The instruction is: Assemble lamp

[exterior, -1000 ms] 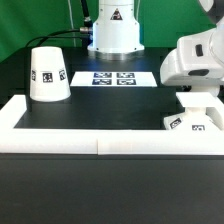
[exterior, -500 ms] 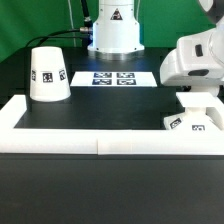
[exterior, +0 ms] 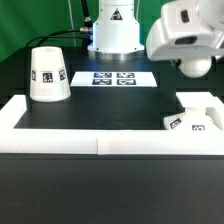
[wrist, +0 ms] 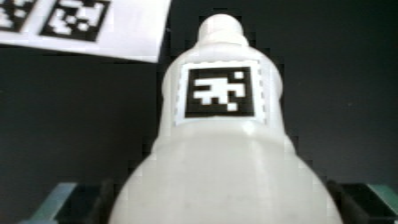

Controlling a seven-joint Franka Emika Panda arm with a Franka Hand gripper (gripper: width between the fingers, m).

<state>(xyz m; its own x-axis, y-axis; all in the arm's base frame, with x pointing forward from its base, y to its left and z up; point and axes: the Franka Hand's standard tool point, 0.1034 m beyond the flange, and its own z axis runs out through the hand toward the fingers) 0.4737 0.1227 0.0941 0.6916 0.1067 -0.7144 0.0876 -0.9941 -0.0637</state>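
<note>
Tool has risen above base; bulb sits clamped in it.

In the wrist view the bulb fills the frame, its lower end cut off by the edge. The pincer shows only as blurred bluish corners beside it, and the marker board is cropped. In the exterior view the arm runs off frame, bulb hanging below the gripper.

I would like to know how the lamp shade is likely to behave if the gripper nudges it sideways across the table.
The lamp shade stands wide end down on the table, so it would probably slide rather than tip. It looks like stiff plastic, so it is likely light. Its smooth sloped sides may slip from a pinch.
</note>
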